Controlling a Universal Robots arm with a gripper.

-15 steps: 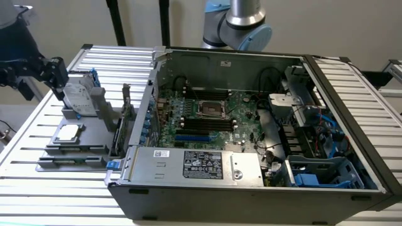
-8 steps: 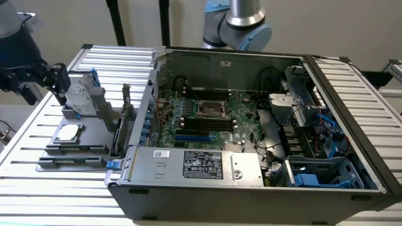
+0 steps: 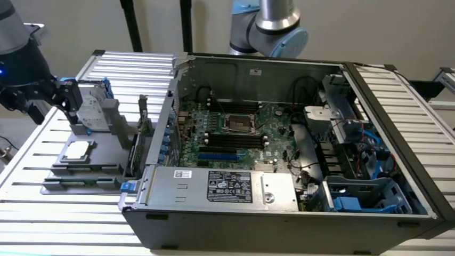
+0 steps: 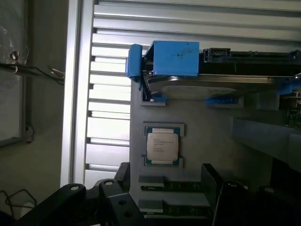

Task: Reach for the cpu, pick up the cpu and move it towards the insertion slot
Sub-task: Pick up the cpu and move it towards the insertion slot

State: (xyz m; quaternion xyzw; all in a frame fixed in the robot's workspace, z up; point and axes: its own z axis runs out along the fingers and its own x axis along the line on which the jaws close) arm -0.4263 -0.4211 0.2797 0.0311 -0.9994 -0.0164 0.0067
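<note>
CPU (image 4: pixel 162 146) lies flat in its grey holder (image 4: pixel 204 134), beside the computer case (image 3: pixel 284 218), not yet grasped. Gripper (image 4: pixel 165 176) hovers near it, fingers seemingly spread and empty. Pickup and carry to the socket (image 3: pixel 240 124) remain.

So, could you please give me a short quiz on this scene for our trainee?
1. True or false: the gripper holds the cpu.
2. The cpu lies: A) in the motherboard socket; B) on the grey fixture beside the case; C) on the floor.
3. Fill in: the frame of the hard drive is ___.
Key: 1 false, it is open and clear of the cpu; 2 B; 3 blue.
</note>
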